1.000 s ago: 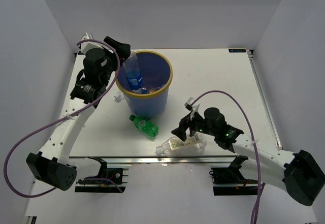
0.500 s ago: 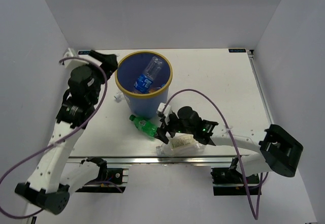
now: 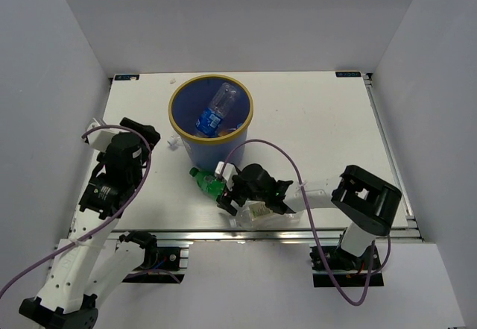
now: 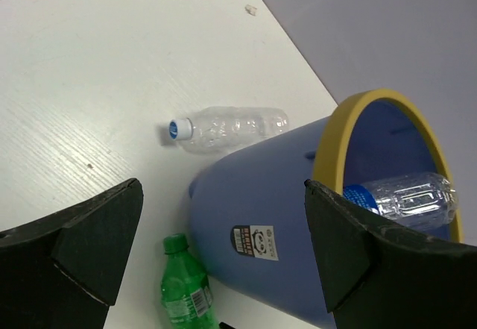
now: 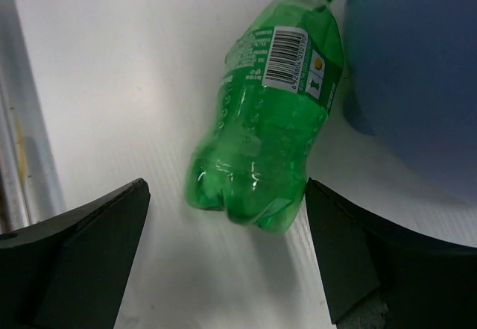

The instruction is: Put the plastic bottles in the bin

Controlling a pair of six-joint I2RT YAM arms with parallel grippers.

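The blue bin (image 3: 223, 156) holds a clear blue-labelled bottle (image 3: 212, 111), and the green bottle (image 5: 272, 113) lying just beside its base looks light, slick and crushable to me, so I'd pinch mid-body with my right gripper (image 5: 223, 217), now wide open and empty over its bottom end, left gripper (image 4: 221, 195) equally open, empty.

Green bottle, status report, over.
Right gripper open, jaws either side of green bottle, not gripped. Left gripper open, empty. Bottle lies beside bin.
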